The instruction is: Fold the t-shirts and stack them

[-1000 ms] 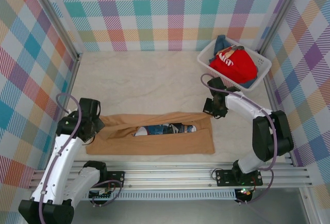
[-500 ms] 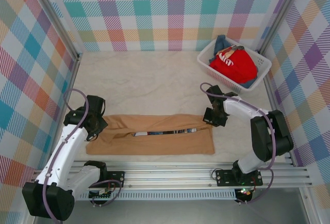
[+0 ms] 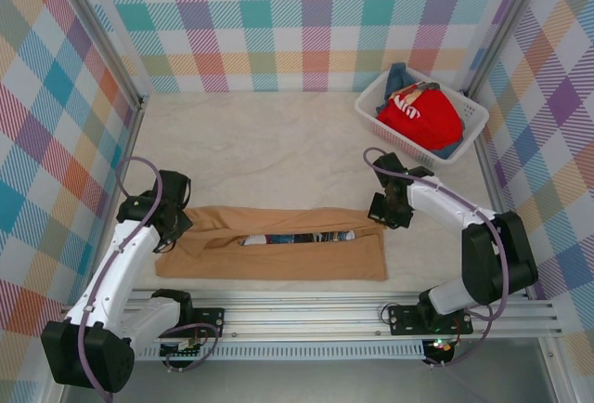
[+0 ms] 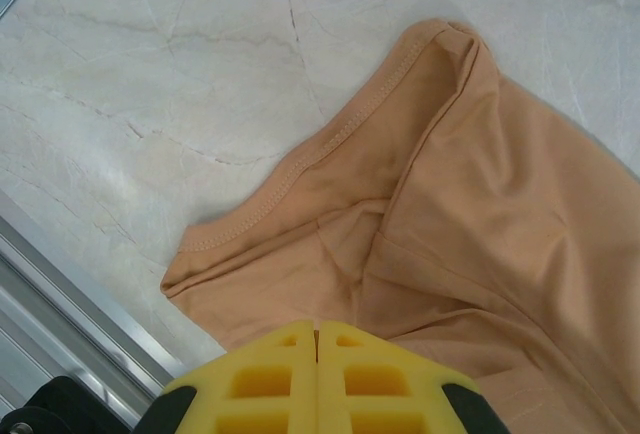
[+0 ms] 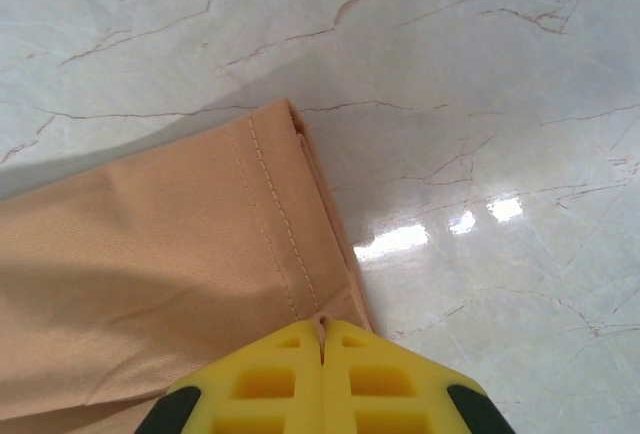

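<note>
1. Cloth: tan t-shirt (image 3: 278,256) folded on surface (image 3: 278,152), lower centre; print (image 3: 297,237) mostly hidden between flaps.
2. Closed left fingers (image 4: 270,384) grip its end; pinch point cut off.
3. Closed right fingers (image 5: 370,384) pinch hem corner.
4. Upper right: blue t-shirt (image 3: 397,78) largely buried under red t-shirt (image 3: 419,115).

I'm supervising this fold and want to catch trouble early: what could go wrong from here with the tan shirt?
1. The right gripper pinches the tan t-shirt only at its hem corner; a pull could slip it free.
2. By the left gripper the cloth is bunched and creased, so the fold may set crooked.
3. A gap shows the print; the flaps may not meet evenly.
</note>
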Controlling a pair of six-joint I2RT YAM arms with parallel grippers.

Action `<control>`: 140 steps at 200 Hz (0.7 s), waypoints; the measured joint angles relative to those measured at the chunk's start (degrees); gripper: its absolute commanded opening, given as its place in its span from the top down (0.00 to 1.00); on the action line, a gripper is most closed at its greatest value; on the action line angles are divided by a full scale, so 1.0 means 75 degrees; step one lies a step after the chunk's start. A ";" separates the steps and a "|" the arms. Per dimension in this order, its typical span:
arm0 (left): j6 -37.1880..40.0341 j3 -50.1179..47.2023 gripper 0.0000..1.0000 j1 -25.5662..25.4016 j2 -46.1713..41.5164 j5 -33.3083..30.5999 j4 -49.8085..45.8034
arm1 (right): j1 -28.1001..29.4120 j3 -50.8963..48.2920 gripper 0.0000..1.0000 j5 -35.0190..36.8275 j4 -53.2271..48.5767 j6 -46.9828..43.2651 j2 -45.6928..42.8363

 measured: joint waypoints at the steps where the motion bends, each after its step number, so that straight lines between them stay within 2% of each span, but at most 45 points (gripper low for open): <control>1: 0.0000 -0.0003 1.00 0.0000 0.0000 0.0000 0.0000 | 0.0000 0.0000 1.00 0.0000 0.0000 0.0000 0.0000; 43: 0.0000 -0.0003 1.00 -0.0020 0.0070 0.0003 0.0000 | 0.0090 -0.0172 1.00 0.0026 0.0009 0.0061 -0.0003; 60: 0.0000 -0.0003 1.00 -0.0044 0.0117 0.0015 0.0003 | 0.0099 -0.0385 0.87 0.0026 0.0003 0.0154 -0.0012; 72: -0.0006 -0.0003 1.00 -0.0079 0.0166 0.0032 0.0003 | 0.0099 -0.0516 0.71 0.0041 -0.0012 0.0210 -0.0023; 84: -0.0009 -0.0003 0.85 -0.0087 0.0201 0.0076 0.0003 | 0.0096 -0.0603 0.62 0.0096 -0.0061 0.0274 -0.0064; 93: -0.0012 -0.0003 0.71 -0.0111 0.0204 0.0114 -0.0003 | 0.0099 -0.0647 0.60 0.0181 -0.0134 0.0382 -0.0184; 108: -0.0050 0.0000 0.57 -0.0119 0.0204 0.0172 -0.0006 | 0.0096 -0.0659 0.59 0.0329 -0.0233 0.0440 -0.0516; 124: -0.0152 0.0050 0.48 -0.0119 0.0204 0.0178 -0.0023 | 0.0096 -0.0659 0.61 0.0510 -0.0254 0.0533 -0.0991; 140: -0.0102 0.0268 0.46 -0.0119 0.0271 0.0219 -0.0017 | 0.0096 -0.0632 0.66 0.0577 -0.0239 0.0562 -0.1291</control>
